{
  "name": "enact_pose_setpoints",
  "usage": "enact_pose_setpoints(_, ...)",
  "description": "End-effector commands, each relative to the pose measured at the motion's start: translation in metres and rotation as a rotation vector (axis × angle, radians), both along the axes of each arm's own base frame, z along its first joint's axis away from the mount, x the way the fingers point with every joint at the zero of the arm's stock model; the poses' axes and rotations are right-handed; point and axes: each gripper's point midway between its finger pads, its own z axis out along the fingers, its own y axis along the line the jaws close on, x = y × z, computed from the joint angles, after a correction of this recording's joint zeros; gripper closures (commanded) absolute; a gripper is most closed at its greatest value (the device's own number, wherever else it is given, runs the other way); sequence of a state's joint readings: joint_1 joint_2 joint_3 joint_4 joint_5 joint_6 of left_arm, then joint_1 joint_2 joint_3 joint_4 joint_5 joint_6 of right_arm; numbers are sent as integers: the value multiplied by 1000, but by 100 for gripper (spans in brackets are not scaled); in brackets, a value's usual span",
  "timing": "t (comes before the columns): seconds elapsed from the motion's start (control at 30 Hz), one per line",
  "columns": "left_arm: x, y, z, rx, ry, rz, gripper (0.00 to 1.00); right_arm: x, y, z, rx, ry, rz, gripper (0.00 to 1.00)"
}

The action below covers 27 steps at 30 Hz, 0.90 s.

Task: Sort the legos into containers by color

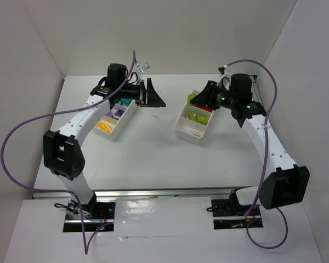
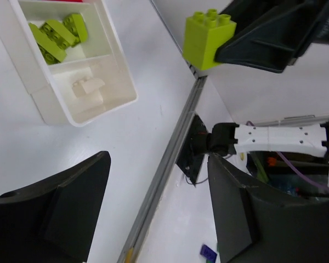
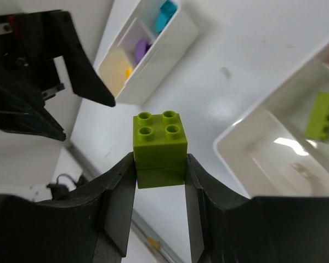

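My right gripper is shut on a lime green brick stack and holds it in the air above the table, left of the right tray. That stack also shows in the left wrist view and the top view. The right tray holds lime bricks and something red at its far end. The left tray holds cyan, purple and yellow bricks. My left gripper is open and empty, raised beside the left tray's far end.
The two grippers face each other over the middle of the table. White walls close in the back and both sides. The table's metal front rail and the right arm's base show in the left wrist view. A small purple piece lies beyond the rail.
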<state>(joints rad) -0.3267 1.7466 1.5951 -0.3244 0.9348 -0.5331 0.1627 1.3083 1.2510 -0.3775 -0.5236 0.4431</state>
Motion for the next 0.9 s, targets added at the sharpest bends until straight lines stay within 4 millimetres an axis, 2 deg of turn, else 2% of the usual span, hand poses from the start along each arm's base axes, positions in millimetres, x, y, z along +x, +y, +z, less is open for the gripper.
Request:
enact_pose_setpoints(0.0,-18,-2,8,-76,4,-75,18,-16,35,28,120,-87,298,89)
enact_pose_setpoints(0.1,-18,9,18,-126,-14,-74,16,-25,48,27,137,-79,379,89)
enact_pose_setpoints(0.3,-26,1,24,-151,-29,-152,12,-36,67,17,128,-42,485,89)
enact_pose_setpoints(0.33,-24,1,16,-140,-1,-142,12,-38,71,20,123,-58,503,89)
enact_pose_setpoints(0.4,-26,-3,23,-152,-22,-159,11,-43,80,17,132,-35,541,89)
enact_pose_setpoints(0.6,-24,-8,34,-217,-48,-199,11,-47,92,14,130,-26,594,89)
enact_pose_setpoints(0.87,-25,-16,27,-211,-23,-228,15,-51,100,12,140,-12,630,89)
